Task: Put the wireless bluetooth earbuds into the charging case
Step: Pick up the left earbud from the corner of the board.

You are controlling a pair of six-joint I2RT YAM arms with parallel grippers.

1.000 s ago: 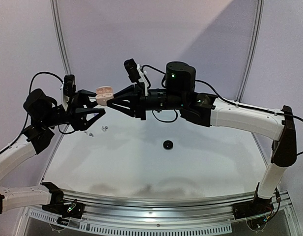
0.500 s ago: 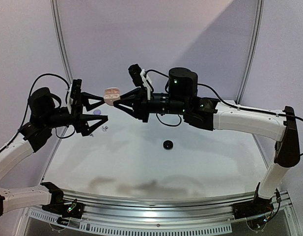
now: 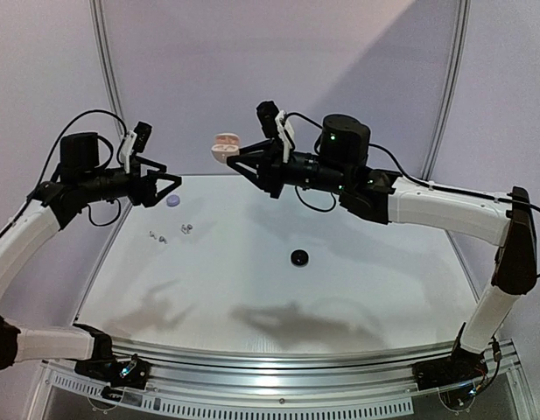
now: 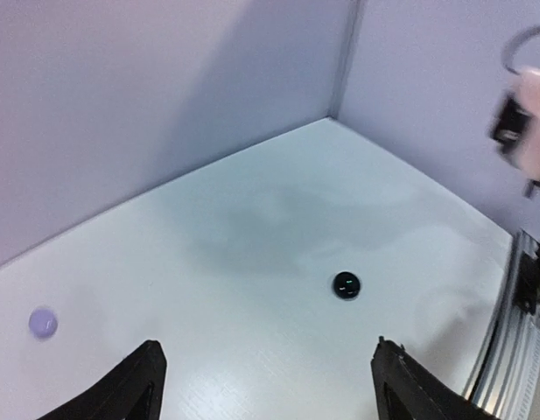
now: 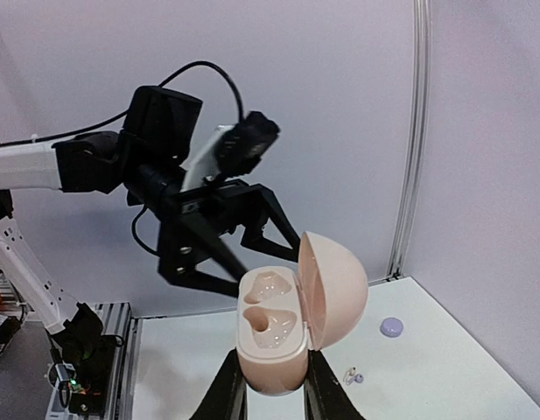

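Overhead view: right gripper [image 3: 234,157] raised above the far side of the worktop [image 3: 252,297], clamped on the peach charging case [image 3: 224,144], whose lid is open. Left gripper [image 3: 167,186] also in the air, facing it from the left and well apart from it, fingers spread wide with nothing between them. Earbuds [image 3: 185,229] lie loose on the worktop at far left, a small cluster of pale specks, too small to count with certainty. Lavender puck [image 3: 172,200] sits just beyond them, below the left gripper. Black puck [image 3: 298,257] sits alone near mid-worktop.

Left wrist view: both fingers at the bottom edge with a wide gap, worktop showing between them. Black puck right of centre, lavender puck at far left. Right arm is a blur at the upper right edge.

Right wrist view: charging case upright, pinched at its lower body between the two fingers. Lid hinged back to the right; two moulded wells in the base face the camera. Left gripper beyond it, spread open, not touching the case. On the worktop at lower right, the lavender puck with two earbuds near it.
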